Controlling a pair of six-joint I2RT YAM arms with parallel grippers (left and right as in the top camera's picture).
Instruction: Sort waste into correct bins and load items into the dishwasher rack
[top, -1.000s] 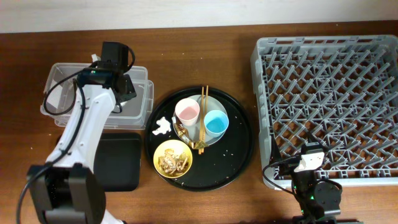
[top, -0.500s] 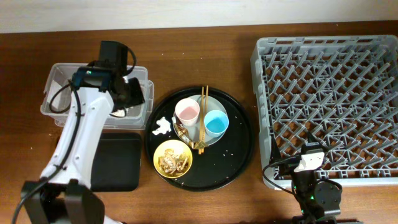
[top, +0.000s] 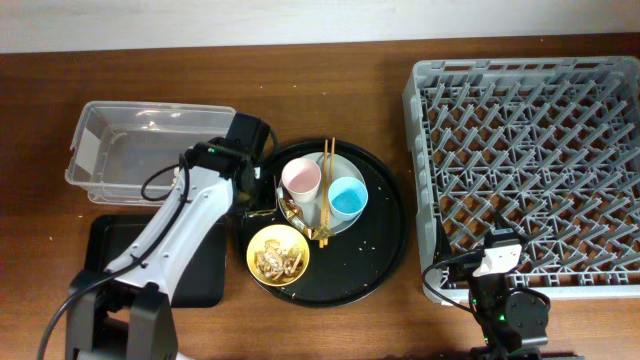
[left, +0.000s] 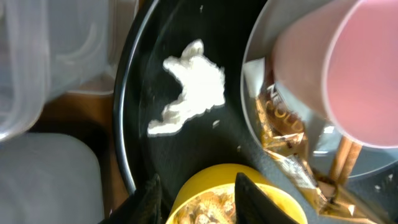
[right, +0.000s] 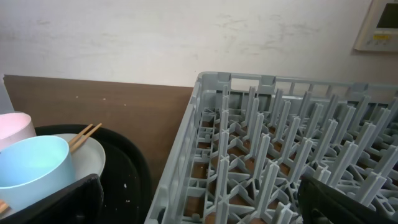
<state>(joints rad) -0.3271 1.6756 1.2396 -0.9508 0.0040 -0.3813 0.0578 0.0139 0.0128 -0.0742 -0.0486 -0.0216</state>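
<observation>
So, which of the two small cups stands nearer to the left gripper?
The pink cup: it stands left of the blue cup, on the side where the left gripper hovers.

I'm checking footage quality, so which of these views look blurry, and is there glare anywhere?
Left wrist view: soft throughout, with the pink cup and tissue blurred from closeness. Overhead view: sharp and evenly lit, with faint glare streaks on the clear tub. Right wrist view: the rack is fairly sharp, with no glare.
</observation>
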